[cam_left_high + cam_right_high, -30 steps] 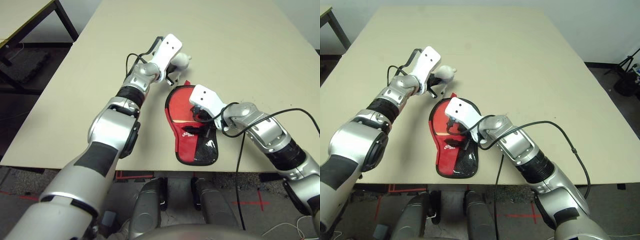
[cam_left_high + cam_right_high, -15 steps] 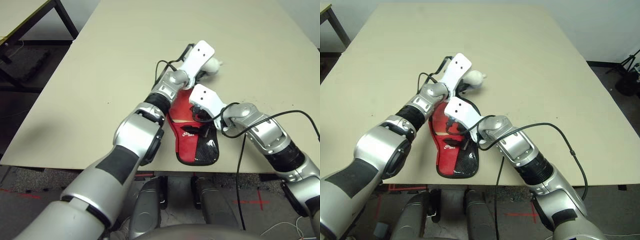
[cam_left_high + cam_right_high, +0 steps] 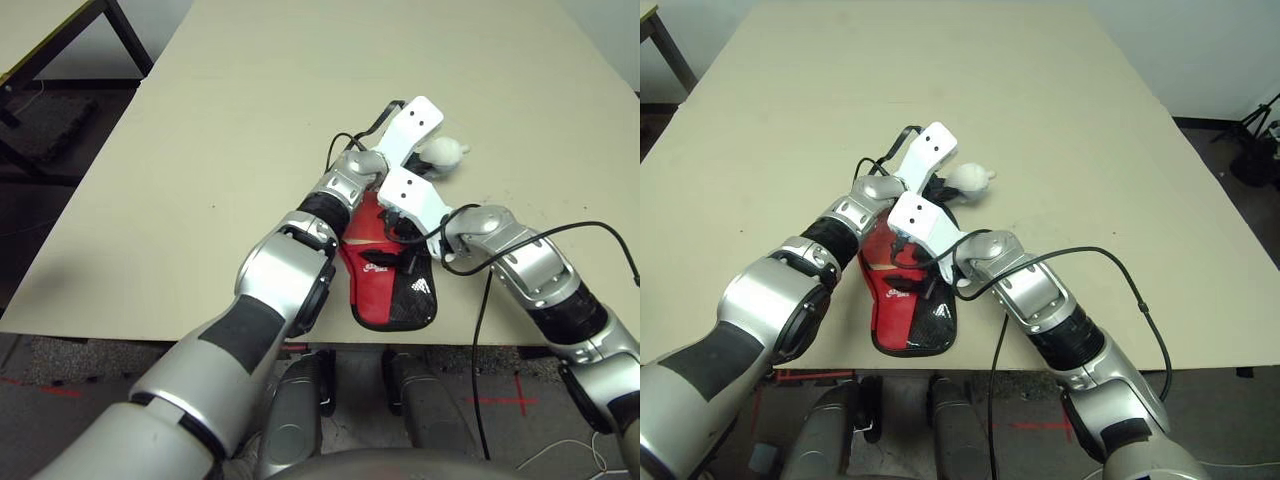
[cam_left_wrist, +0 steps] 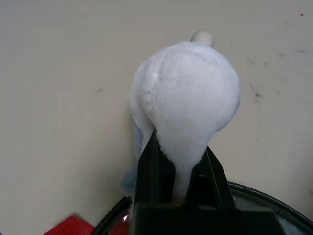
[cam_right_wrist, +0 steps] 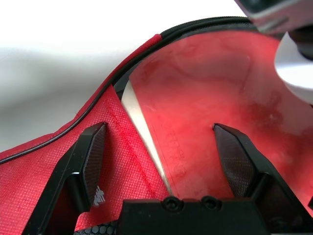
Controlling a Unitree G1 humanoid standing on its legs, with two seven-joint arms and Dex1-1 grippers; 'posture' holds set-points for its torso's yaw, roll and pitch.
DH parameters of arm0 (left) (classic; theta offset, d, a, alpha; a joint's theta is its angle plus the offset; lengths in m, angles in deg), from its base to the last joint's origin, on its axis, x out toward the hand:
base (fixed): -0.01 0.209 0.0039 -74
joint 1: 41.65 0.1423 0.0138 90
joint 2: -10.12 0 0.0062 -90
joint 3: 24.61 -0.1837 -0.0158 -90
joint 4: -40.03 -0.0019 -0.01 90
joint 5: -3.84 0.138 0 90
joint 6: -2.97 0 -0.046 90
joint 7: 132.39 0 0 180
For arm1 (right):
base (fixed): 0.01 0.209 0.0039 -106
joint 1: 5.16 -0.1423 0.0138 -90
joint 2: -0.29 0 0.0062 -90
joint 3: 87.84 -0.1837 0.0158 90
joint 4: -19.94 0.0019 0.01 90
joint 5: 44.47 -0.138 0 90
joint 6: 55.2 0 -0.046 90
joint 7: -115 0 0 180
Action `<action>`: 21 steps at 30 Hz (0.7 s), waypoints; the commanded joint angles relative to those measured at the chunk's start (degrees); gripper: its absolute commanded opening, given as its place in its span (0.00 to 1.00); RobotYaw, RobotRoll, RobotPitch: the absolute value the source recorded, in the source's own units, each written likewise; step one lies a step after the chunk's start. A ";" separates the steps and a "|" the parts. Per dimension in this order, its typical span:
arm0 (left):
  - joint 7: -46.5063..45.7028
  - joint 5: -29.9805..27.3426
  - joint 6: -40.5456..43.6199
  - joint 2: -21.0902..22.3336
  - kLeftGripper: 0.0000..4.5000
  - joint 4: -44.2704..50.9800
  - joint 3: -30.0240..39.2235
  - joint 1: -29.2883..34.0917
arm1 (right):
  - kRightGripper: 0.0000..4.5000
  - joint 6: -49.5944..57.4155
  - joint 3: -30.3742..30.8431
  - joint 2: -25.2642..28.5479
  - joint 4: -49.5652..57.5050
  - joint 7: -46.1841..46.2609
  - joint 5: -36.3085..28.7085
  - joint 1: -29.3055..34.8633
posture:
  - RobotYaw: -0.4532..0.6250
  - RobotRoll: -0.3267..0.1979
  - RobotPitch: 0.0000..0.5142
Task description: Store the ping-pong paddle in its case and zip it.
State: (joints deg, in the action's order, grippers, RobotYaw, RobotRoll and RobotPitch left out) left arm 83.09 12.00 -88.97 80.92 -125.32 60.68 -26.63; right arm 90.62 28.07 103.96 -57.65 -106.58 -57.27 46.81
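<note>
My left gripper point(image 4: 178, 188) clamps a soft white wad point(image 4: 188, 98) beyond the case point(image 3: 385, 285), which lies at the table point(image 3: 250, 120) edge; right gripper point(image 5: 164, 147), fingers apart, hovers over the red paddle face point(image 5: 205, 117); limp fabric, best pinched at its zipper edge

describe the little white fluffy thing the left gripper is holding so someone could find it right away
Start at the beige table and find the red-and-black case near its front edge. Just beyond the case's rounded end, the left gripper is shut on a small soft wad. It is the one pale, fuzzy, rounded lump there.
</note>
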 commanded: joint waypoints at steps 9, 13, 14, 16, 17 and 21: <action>3.41 -7.74 2.94 3.59 0.84 2.29 8.04 -5.92 | 1.00 0.20 0.51 -0.72 -5.54 -0.33 0.95 0.84 | 0.43 0.62 0.38; 4.08 -8.82 3.68 4.20 0.99 2.62 9.10 -7.48 | 1.00 0.06 -0.09 -0.93 -6.05 -0.14 0.90 1.06 | 0.44 0.62 0.37; 4.46 -9.11 3.90 4.28 0.99 2.75 9.26 -7.77 | 1.00 0.03 -0.20 -0.98 -6.16 -0.10 0.92 1.08 | 0.44 0.62 0.37; 5.17 -9.84 4.35 4.36 0.99 3.08 9.71 -8.31 | 1.00 -0.04 -0.46 -1.11 -6.42 0.00 0.97 1.12 | 0.44 0.62 0.36; 5.67 -10.20 4.65 4.39 0.99 3.32 9.95 -8.53 | 1.00 -0.05 -0.56 -1.16 -6.47 0.04 1.01 1.13 | 0.44 0.62 0.36; 7.95 -10.66 5.56 5.07 0.99 4.42 9.79 -8.51 | 1.00 0.55 -1.68 -1.57 -6.49 0.33 0.77 0.65 | 0.43 0.62 0.36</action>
State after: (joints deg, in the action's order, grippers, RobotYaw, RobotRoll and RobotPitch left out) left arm 89.74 1.69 -84.15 85.73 -121.80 70.71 -34.58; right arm 88.98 25.83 102.32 -61.63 -106.93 -57.27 46.09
